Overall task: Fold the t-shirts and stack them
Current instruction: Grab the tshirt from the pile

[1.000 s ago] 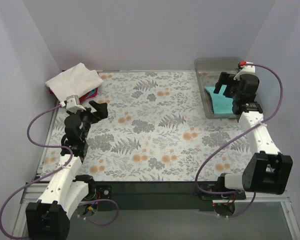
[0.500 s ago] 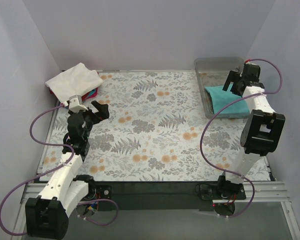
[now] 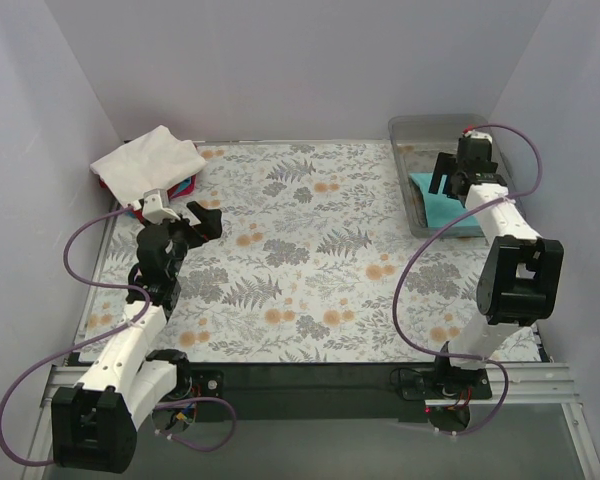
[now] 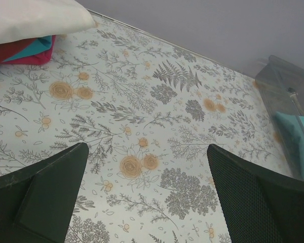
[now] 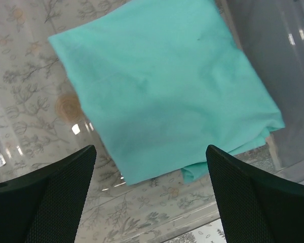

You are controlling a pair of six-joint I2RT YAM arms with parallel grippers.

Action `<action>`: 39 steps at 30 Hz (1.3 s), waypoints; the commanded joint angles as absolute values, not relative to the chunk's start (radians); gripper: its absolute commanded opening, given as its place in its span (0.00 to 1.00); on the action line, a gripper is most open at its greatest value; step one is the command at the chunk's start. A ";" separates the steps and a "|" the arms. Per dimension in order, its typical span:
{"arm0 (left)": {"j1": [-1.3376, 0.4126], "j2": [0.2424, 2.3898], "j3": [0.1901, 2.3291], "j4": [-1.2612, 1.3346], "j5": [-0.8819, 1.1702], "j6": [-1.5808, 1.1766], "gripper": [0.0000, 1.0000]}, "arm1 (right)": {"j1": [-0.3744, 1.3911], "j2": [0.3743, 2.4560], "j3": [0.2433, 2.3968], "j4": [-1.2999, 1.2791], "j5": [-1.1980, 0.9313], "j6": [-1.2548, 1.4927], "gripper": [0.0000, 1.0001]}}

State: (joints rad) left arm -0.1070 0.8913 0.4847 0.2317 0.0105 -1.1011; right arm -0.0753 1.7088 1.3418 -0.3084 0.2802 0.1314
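Teal t-shirt (image 5: 162, 86), folded to a rough square, lies inside the tray (image 3: 435, 119) at the far right corner of the desk (image 3: 310, 270), straight beneath the right pincer (image 5: 151, 148), whose released jaws straddle it cornerwise, while the left pincer (image 4: 147, 147), likewise released, hovers well apart near the left edge.

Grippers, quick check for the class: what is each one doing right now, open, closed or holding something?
Left gripper: open, holding nothing.
Right gripper: open, over the teal t-shirt, holding nothing.
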 commanded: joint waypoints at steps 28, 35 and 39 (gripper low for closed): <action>-0.109 0.934 0.500 0.261 0.021 -1.088 0.98 | -0.202 1.988 1.379 -0.175 0.020 0.175 0.60; -0.109 0.928 0.497 0.259 0.023 -1.089 0.98 | -0.218 2.005 1.373 -0.176 0.008 0.157 0.33; -0.109 0.919 0.494 0.259 0.023 -1.092 0.98 | -0.215 1.985 1.359 -0.179 0.008 0.147 0.01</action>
State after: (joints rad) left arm -0.1070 0.9390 0.4847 0.2481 0.0322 -1.1000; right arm -0.2199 1.9972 1.3529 -0.1825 0.0254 0.1528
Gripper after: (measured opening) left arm 0.976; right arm 0.062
